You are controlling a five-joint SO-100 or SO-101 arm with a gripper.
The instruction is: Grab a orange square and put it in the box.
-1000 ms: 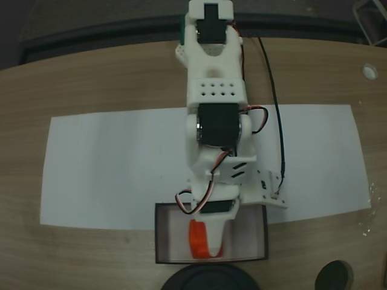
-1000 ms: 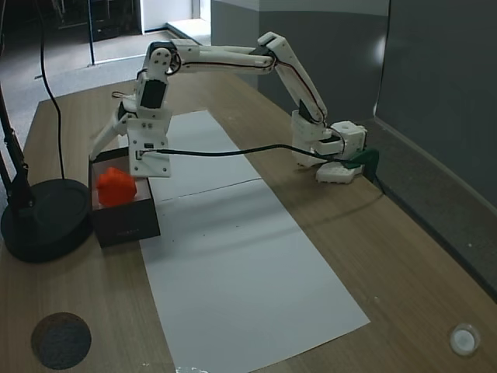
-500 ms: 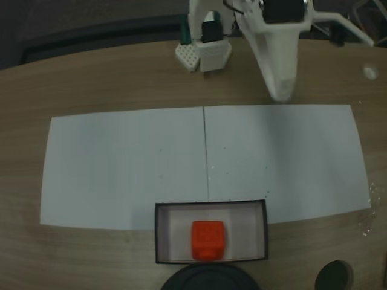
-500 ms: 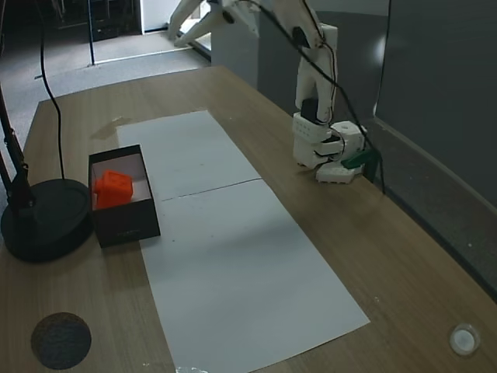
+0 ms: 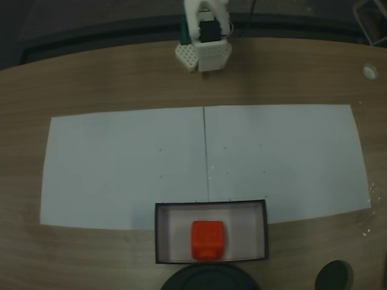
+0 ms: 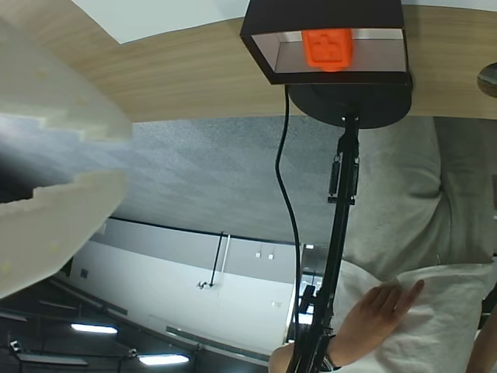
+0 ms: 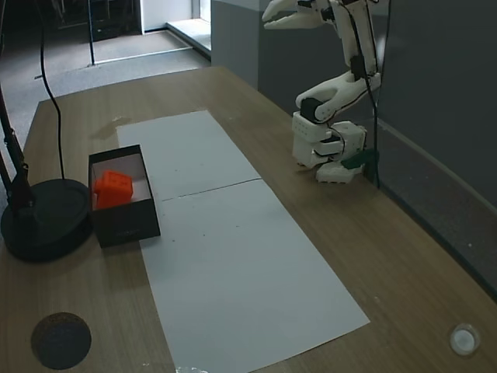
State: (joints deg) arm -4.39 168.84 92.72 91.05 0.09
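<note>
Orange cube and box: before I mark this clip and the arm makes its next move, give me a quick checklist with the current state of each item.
1. Orange cube inside the box: ok, it sits on the white floor in both fixed views.
2. Cube free of the tool: ok, the tool is raised high above the arm's base, far from the box.
3. Tool empty: ok, its fingers are parted in the wrist view with nothing between them.
4. Box upright on the table: ok.
5. Paper sheet bare of other cubes: ok.
6. Person's hand away from the box: ok, it is beyond the table edge.
</note>
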